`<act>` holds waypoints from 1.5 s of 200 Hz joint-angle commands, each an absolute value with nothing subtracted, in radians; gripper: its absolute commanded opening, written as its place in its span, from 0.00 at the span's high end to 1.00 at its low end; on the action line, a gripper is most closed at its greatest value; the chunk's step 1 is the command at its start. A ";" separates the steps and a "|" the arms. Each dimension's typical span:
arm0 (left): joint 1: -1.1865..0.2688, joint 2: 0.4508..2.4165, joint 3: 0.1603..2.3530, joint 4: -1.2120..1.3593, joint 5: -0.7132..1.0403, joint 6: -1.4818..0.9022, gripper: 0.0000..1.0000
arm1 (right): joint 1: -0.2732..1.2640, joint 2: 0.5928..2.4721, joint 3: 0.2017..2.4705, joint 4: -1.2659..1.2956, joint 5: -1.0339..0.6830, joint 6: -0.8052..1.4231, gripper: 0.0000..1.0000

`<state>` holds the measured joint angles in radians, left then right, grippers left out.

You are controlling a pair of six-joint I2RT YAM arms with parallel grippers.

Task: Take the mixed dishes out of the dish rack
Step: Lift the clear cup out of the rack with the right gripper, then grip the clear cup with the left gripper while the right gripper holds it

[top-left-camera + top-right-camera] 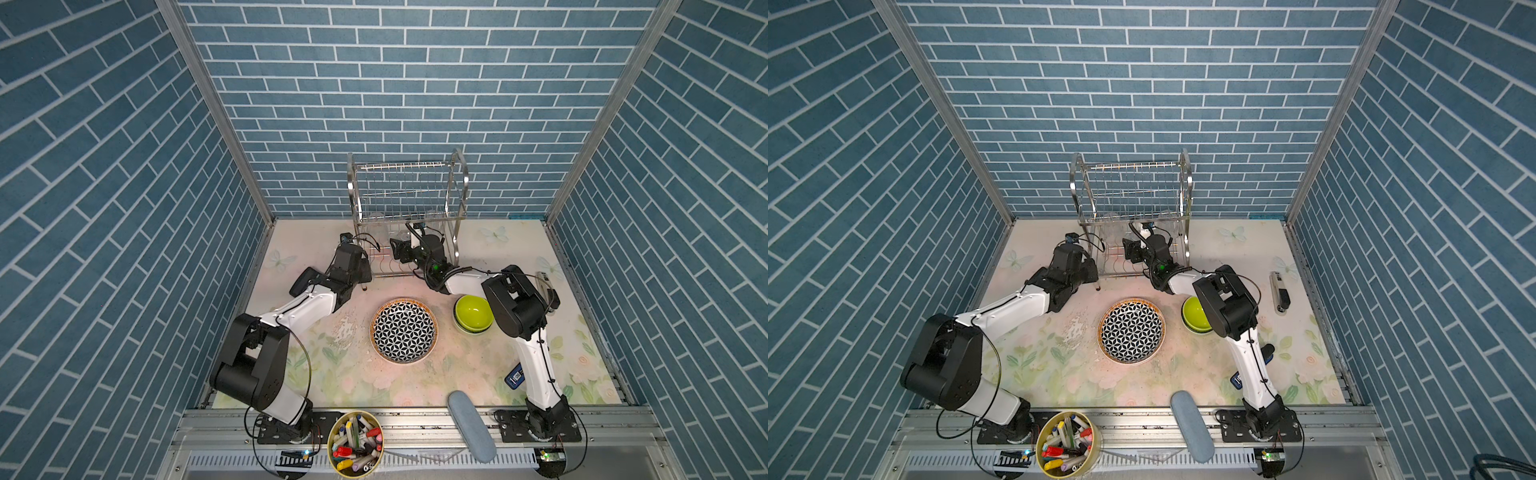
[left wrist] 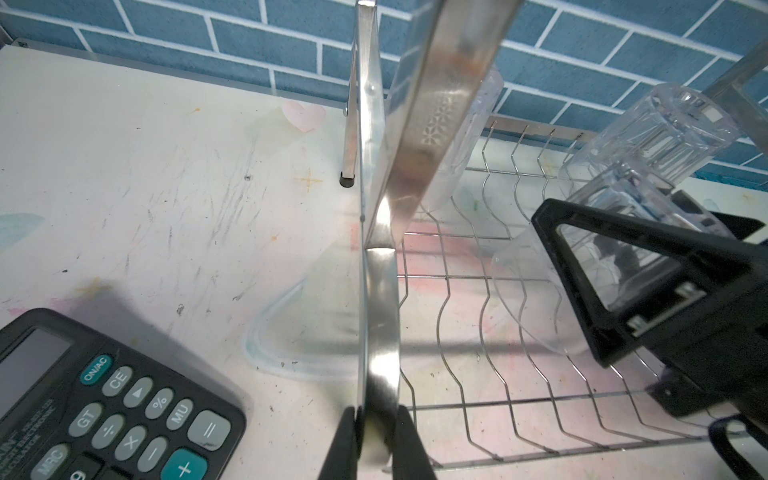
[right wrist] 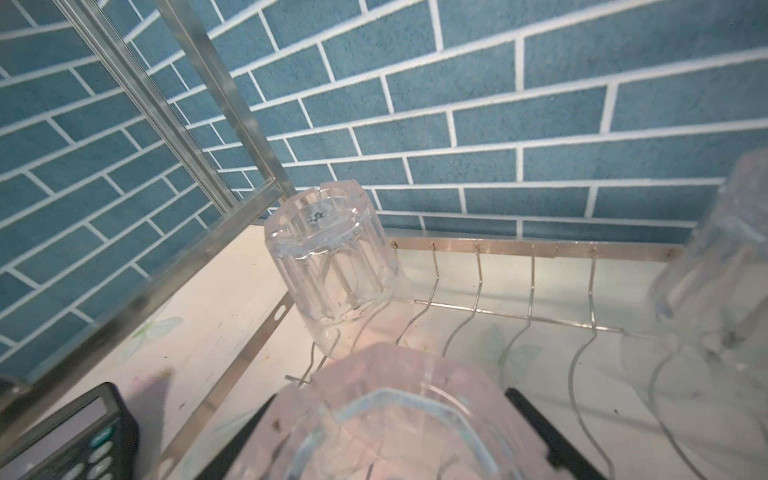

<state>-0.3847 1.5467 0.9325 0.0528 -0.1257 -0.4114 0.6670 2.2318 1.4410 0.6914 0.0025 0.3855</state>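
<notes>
The left gripper (image 2: 376, 419) pinches the side bar (image 2: 380, 324) of the shiny steel wire dish rack (image 1: 464, 183). The right gripper (image 3: 390, 395), spread wide, holds a clear glass tumbler (image 3: 395, 440) on the rack's bottom shelf. Two more tumblers (image 3: 332, 266) crowd close. A black calculator (image 2: 104, 399) lies beside the rack. A black-and-white star plate (image 1: 404, 330) and lime bowl (image 1: 473, 313) sit on the flowery table (image 1: 332, 374), with blue brick walls (image 1: 374, 83) around.

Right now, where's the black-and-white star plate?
In both top views the star plate lies flat in the middle of the table, in front of the dish rack, with the lime bowl close on its right.
</notes>
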 commanded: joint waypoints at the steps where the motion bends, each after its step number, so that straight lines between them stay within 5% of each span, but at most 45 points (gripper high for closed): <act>1: -0.382 1.585 0.907 -0.049 -0.082 -0.453 0.94 | 0.670 2.129 1.414 0.749 -0.036 0.506 0.94; 198: -0.381 1.562 0.924 -0.082 -0.098 -0.449 0.88 | 0.679 1.921 1.132 0.917 -0.264 1.076 1.00; 280: -0.382 1.426 0.875 -0.101 -0.098 -0.499 0.48 | 0.718 1.828 1.015 0.955 -0.272 1.095 1.00; 300: -0.383 1.379 0.859 -0.112 -0.107 -0.513 0.29 | 0.718 1.808 0.993 0.957 -0.263 1.089 1.00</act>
<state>-0.3847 1.4353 0.8837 -0.0803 -0.0994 -0.4915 0.7170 1.8721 1.0294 0.8757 -0.2672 1.0630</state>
